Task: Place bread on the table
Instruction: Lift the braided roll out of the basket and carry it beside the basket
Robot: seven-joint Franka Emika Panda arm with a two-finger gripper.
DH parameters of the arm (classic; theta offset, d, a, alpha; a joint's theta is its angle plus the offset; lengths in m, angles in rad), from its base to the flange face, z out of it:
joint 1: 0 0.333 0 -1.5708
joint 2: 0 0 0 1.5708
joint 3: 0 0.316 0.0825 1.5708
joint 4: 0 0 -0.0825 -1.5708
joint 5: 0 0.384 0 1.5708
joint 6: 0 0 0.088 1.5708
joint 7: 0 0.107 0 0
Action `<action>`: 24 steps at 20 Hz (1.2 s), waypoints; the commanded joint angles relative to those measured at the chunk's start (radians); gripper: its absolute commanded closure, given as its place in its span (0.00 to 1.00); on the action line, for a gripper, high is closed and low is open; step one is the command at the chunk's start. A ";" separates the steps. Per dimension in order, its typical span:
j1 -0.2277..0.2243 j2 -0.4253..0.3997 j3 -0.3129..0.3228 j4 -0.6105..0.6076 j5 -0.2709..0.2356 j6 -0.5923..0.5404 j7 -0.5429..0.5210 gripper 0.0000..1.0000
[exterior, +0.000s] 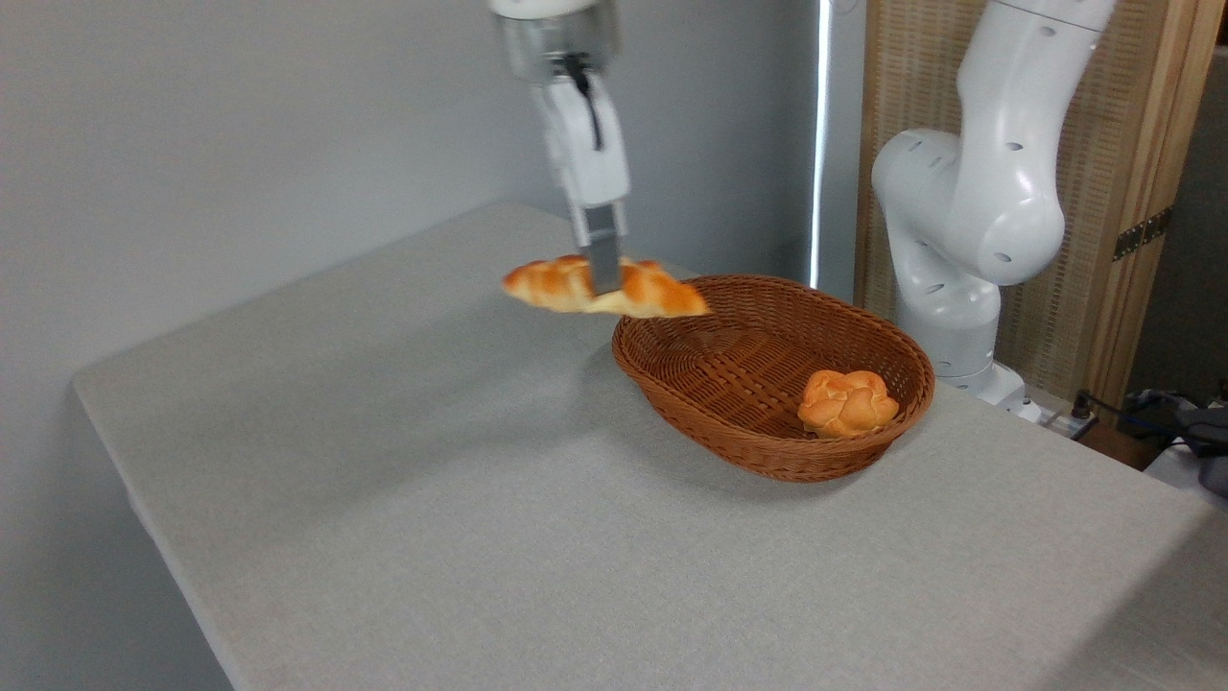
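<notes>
The bread (652,290), a long braided golden-brown loaf with tapered ends, hangs in the air above the table (432,499), just left of the basket's left rim. My gripper (604,280) comes down from the top of the picture and is shut on the bread at its middle. The near finger covers the loaf's centre. The loaf lies roughly level, its right end over the basket's edge.
A brown oval wicker basket (729,441) stands right of centre on the table, with a small round knotted orange bun (847,403) in its right end. The arm's white base (959,250) rises behind the basket. The table's left edge runs close to the grey wall.
</notes>
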State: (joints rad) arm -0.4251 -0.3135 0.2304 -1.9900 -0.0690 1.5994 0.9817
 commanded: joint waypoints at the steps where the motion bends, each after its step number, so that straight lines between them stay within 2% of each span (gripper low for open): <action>1: 0.002 0.195 0.004 0.158 -0.028 0.062 -0.118 0.68; 4: 0.002 0.298 -0.020 0.201 -0.048 0.164 -0.254 0.68; 8: 0.002 0.388 -0.092 0.204 -0.034 0.307 -0.391 0.68; 9: 0.002 0.407 -0.101 0.204 -0.032 0.332 -0.418 0.62; 10: 0.000 0.419 -0.105 0.204 -0.031 0.361 -0.455 0.50; 12: -0.003 0.430 -0.105 0.203 -0.006 0.393 -0.485 0.46; 13: -0.006 0.436 -0.105 0.203 0.001 0.393 -0.486 0.39; 16: -0.009 0.442 -0.105 0.201 0.040 0.393 -0.485 0.15; 17: -0.009 0.441 -0.106 0.200 0.060 0.392 -0.485 0.00; 24: -0.001 0.439 -0.120 0.200 0.070 0.390 -0.483 0.00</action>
State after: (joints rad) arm -0.4287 0.1259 0.1152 -1.8005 -0.0149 1.9874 0.5216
